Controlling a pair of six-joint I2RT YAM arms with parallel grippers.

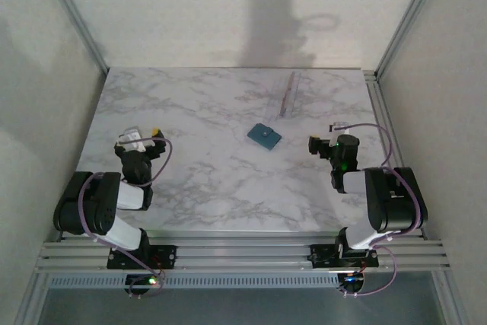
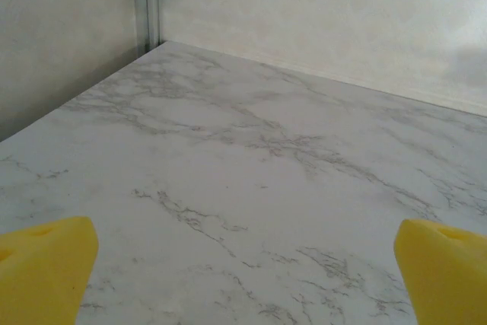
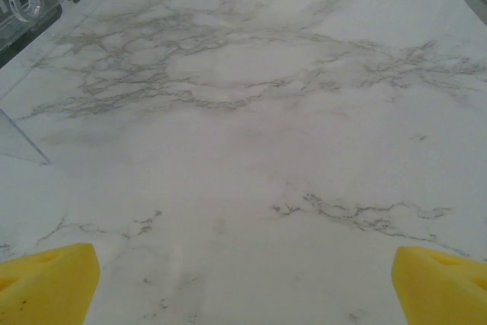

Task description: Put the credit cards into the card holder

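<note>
White marble tabletop [image 1: 205, 180] between pale walls: the clear card holder [image 1: 288, 93] lies toward the far right, beyond the teal wallet [image 1: 264, 135] near centre. Left gripper [image 1: 144, 136] and right gripper [image 1: 316, 144] sit nearer the bases, yellow-padded fingers [image 2: 46, 264] spread wide, holding nothing.

A white bench [image 1: 213, 112] with grey marble veining forms the floor of the cell. A small teal wallet [image 1: 264, 135] lies flat near its middle — closed, turned at a slant to the bench edges, with bare marble all round it. Pale walls [image 1: 190, 13] stand on three sides, met at the far corners by metal posts [image 1: 72, 13]. In the left wrist view a post [image 2: 145, 1] rises where two walls meet. Ribbed metal rails [image 1: 243, 249] run along the near edge — and a soft grey shadow [image 1: 278, 5] falls on the back wall.
</note>
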